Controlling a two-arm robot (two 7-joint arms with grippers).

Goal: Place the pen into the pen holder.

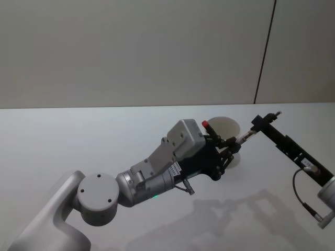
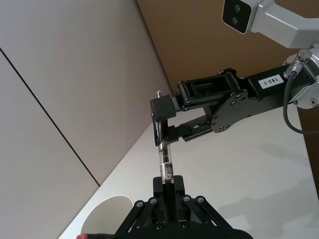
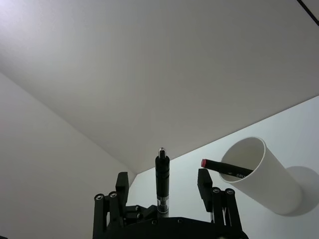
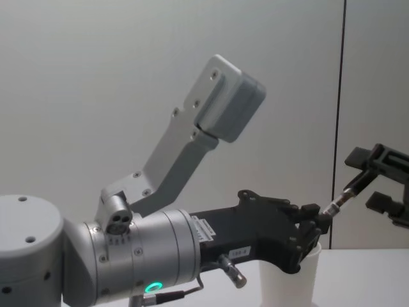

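My left gripper [image 1: 235,144] is shut on a thin clear-barrelled pen [image 1: 246,137] at its lower end, just above the pen holder [image 1: 225,125], a white paper cup standing on the table. The pen [image 2: 165,164] slants up from the left gripper [image 2: 168,185] to my right gripper [image 2: 162,122]. The right gripper [image 3: 163,180] is open, its fingers [image 3: 204,180] wide on either side of the pen [image 3: 162,174] without touching it. A black marker with a red cap [image 3: 224,167] leans inside the pen holder [image 3: 259,174]. The left gripper [image 4: 316,224] partly hides the pen holder [image 4: 287,281].
The white table [image 1: 78,136] stretches bare to the left and in front of the cup. A plain wall with a dark vertical seam [image 1: 264,52] stands behind it. My left arm [image 1: 152,178] reaches across the middle; the right arm [image 1: 298,157] comes in from the right.
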